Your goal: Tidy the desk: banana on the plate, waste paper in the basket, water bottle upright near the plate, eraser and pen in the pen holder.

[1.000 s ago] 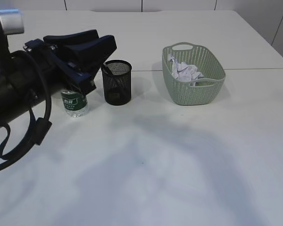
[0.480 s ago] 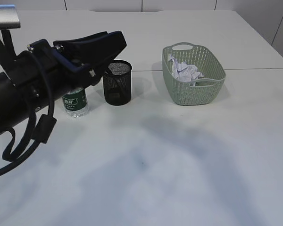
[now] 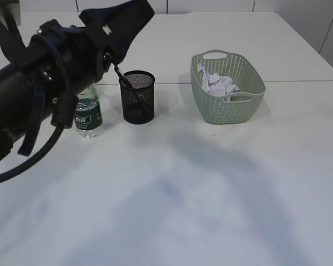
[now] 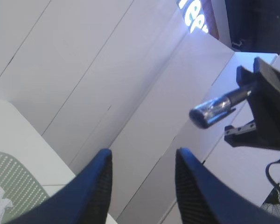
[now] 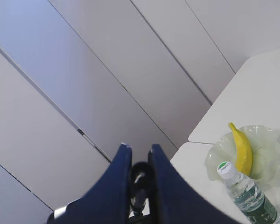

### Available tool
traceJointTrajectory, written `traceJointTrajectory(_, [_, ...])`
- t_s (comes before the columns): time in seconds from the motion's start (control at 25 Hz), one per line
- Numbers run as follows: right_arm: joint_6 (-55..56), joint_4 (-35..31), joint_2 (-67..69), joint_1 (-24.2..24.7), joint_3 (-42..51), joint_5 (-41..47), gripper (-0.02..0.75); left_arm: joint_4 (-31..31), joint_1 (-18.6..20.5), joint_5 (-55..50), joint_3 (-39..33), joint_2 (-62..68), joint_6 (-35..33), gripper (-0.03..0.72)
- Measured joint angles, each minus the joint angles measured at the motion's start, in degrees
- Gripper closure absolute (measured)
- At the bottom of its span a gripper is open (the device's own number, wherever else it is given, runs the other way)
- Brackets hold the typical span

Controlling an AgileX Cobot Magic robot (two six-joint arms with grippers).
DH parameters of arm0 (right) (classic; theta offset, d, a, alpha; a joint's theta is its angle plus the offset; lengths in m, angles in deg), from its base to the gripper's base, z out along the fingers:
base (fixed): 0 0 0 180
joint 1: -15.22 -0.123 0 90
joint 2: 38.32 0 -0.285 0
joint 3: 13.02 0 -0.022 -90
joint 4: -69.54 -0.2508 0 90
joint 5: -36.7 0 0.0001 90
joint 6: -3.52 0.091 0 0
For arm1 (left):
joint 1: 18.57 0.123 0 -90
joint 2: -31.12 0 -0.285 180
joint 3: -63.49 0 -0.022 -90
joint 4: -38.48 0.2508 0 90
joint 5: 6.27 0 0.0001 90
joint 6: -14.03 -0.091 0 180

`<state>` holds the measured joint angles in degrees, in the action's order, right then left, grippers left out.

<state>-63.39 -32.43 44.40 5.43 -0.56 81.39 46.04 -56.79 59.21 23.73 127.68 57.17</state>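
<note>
Since a second ago the left arm has swung up and away from the water bottle (image 3: 89, 113), which now stands upright and uncovered on the desk (image 3: 183, 199), just left of the pen holder (image 3: 137, 97). Its left pincer (image 4: 142, 179) hangs half open and empty, aimed at the wall. The right pincer (image 5: 139, 175) is pinched nearly shut, and a dark shape sits between its tips, perhaps part of the pincer itself. From the right wrist view the banana (image 5: 241, 148) lies on the plate (image 5: 266, 144), with the bottle just beside it. Waste paper (image 3: 217, 84) sits in the basket (image 3: 227, 108). A thin stick, probably the pen, leans in the holder; the eraser cannot be made out. Judging by this, only retreat remains: lift both arms high and clear so the bottle is not knocked.
</note>
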Motion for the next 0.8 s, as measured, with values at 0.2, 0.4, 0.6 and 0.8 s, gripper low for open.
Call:
traceJointTrajectory(0.2, [0.00,-0.04,3.06,-1.52,-1.87,-0.75,0.691,-1.58,0.00,0.09,1.17,0.04,2.93,0.370])
traceJointTrajectory(0.4, [-1.14,-0.04,5.91,-3.00,-5.34,-1.03,0.691,-1.93,-0.04,0.09,1.41,0.13,4.34,0.370])
traceJointTrajectory(0.6, [-1.37,-0.13,7.70,-3.10,-6.72,-1.35,0.691,-2.35,-0.04,0.09,1.41,0.13,7.51,0.370])
traceJointTrajectory(0.8, [-1.37,-0.13,9.44,-3.34,-6.72,-0.82,0.691,-3.16,-0.17,0.09,2.64,0.13,10.52,0.370])
